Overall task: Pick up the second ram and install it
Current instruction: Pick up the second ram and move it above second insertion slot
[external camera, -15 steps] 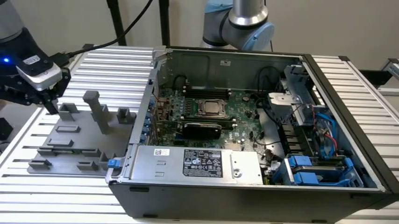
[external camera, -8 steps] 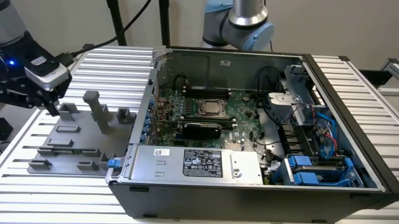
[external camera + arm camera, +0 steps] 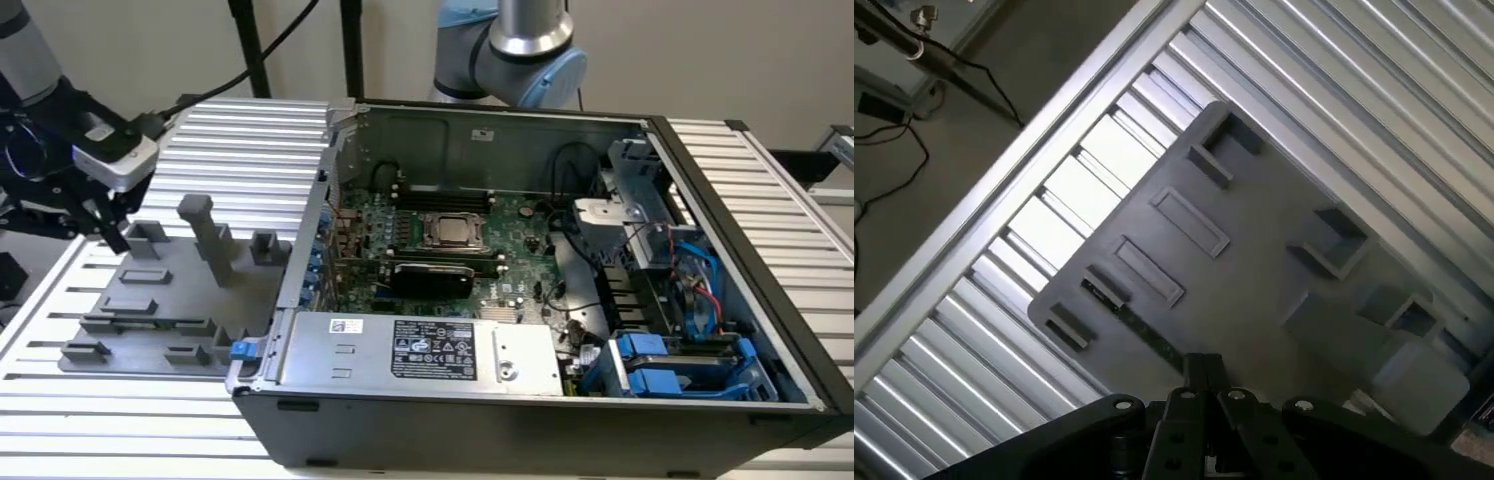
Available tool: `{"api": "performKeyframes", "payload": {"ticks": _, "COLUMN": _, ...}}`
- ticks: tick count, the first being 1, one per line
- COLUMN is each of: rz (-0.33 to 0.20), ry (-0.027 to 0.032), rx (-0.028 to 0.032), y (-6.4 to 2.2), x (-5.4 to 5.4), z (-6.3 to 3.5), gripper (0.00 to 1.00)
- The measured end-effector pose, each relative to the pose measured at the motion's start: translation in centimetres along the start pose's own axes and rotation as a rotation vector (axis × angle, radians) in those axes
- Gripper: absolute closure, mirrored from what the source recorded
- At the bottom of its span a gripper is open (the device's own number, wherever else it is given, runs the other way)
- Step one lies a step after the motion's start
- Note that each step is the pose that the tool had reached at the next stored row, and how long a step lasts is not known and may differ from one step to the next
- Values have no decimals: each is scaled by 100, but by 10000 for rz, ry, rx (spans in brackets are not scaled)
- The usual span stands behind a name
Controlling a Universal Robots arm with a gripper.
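The second ram [image 3: 1139, 322] is a thin green stick lying on its edge in a slot of the grey fixture plate [image 3: 1254, 290]. In the wrist view my gripper [image 3: 1199, 368] hangs above the plate, close to one end of the stick and not touching it. Its fingers are shut together with nothing between them. In the exterior view the gripper [image 3: 110, 228] is over the far part of the fixture plate [image 3: 174, 300], at the exterior view's left. The open computer case [image 3: 534, 400] shows its motherboard [image 3: 514, 215] with long black slots behind the CPU socket [image 3: 451, 230].
Grey upright blocks [image 3: 207, 235] rise from the fixture plate between the gripper and the case wall. The plate and case rest on a ribbed aluminium table [image 3: 254, 135]. Inside the case sit a power supply [image 3: 427, 350], cables and blue drive brackets [image 3: 667, 365].
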State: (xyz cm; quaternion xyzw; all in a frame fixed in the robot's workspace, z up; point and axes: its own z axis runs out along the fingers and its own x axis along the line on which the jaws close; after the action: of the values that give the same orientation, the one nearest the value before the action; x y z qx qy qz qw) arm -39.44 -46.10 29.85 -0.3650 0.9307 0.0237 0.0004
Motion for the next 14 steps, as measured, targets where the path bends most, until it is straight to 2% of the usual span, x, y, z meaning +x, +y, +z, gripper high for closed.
{"api": "performKeyframes", "payload": {"ticks": 14, "rz": -2537, "ry": 112, "rx": -46, "y": -5, "x": 3, "z": 122, "gripper": 100}}
